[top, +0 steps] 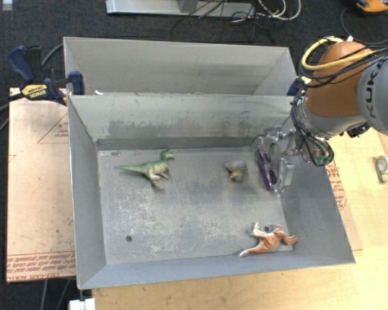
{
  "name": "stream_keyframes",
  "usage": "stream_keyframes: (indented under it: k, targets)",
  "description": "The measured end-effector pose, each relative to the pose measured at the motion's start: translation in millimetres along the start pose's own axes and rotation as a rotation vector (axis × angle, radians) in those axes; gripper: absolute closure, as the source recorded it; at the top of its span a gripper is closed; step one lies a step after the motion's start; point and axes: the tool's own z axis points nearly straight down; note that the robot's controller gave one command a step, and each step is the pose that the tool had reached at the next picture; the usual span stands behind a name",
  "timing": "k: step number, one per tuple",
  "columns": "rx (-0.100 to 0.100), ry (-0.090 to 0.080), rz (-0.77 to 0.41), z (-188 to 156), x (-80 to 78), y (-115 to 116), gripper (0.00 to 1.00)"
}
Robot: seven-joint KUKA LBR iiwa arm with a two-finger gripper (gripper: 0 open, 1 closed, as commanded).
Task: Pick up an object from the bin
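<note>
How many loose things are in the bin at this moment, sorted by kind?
Toy dinosaurs: 2 (green dinosaur, orange dinosaur)
Small grey-brown lump: 1
Slim purple thing right beside the gripper: 1
Total: 4

I see dark carpet floor point(26, 18) beyond the bin point(84, 192) and to its left. Past the bin's far wall lies a grey metal base point(149, 5), and loose cables point(275, 5) trail over the carpet there.
</note>
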Motion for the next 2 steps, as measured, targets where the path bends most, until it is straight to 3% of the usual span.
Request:
stream_keyframes:
  k: [1,2]
  targets:
    - [0.001,-0.007,-0.003,-5.3,-1.8,0.7,0.0]
    - [-0.017,-0.019,-0.145,57.9,-14.4,7.0,0.0]
